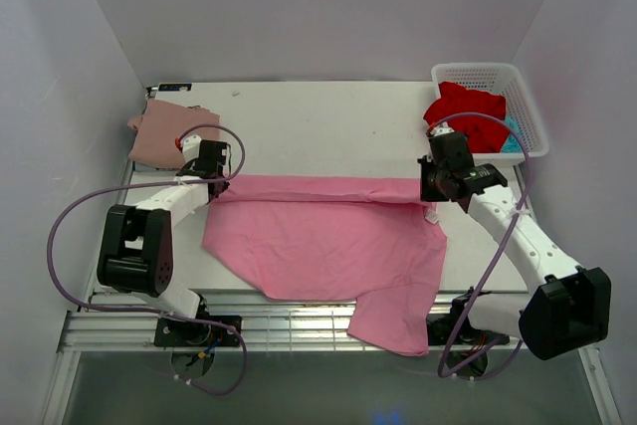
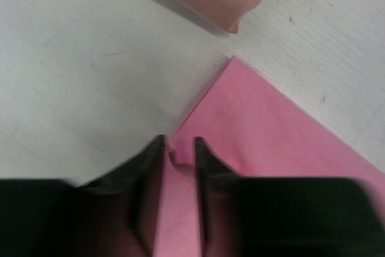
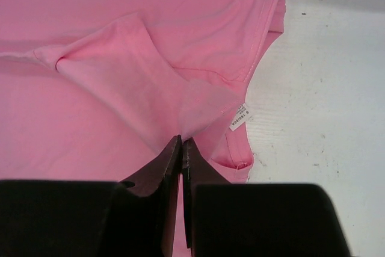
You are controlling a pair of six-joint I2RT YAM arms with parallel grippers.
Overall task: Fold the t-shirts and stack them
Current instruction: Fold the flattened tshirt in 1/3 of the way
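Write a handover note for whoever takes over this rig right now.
Left gripper: open, jaws slightly apart around a corner of the bright pink t-shirt.
Right gripper: shut on that shirt beside its neck label.
Done: dusty rose t-shirt apparently folded, far left.
Left: finish folding the pink one, stack it; red t-shirt and teal t-shirt wait in the basket.

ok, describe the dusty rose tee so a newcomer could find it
Start at the white table and go to its far left corner. The dusty rose tee lies there, folded small. It's paler and duller than the bright pink tee spread across the middle.
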